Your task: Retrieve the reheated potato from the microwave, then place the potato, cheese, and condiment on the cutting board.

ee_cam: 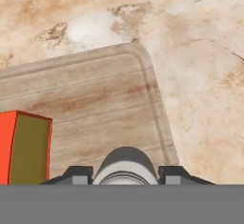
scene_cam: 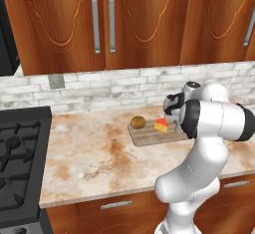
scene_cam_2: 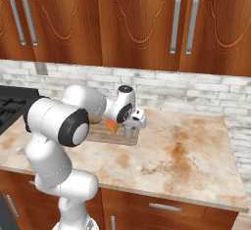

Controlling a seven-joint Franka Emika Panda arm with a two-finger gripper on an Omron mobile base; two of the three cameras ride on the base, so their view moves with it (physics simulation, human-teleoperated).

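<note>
Small olive-brown roundish potato (scene_cam: 138, 122) sits at left end of light-brown wooden cutting board (scene_cam: 149, 136). Orange-yellow cheese wedge with red edge (scene_cam: 161, 125) beside it, mid-board, apart from potato. Board lies on beige marbled stone counter (scene_cam: 94, 158) toward back edge, right of black gas stove (scene_cam: 20, 163).

Two-finger gripper (scene_cam_2: 129, 132) at board's right end. In hand view, grey cylindrical condiment container (ee_cam: 125, 166) stands between fingertips (ee_cam: 76, 174) on board — whether clamped or loosed, cannot tell.

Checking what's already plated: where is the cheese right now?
The cheese lies on the cutting board, right of the potato in the left base view, beside the arm.
</note>
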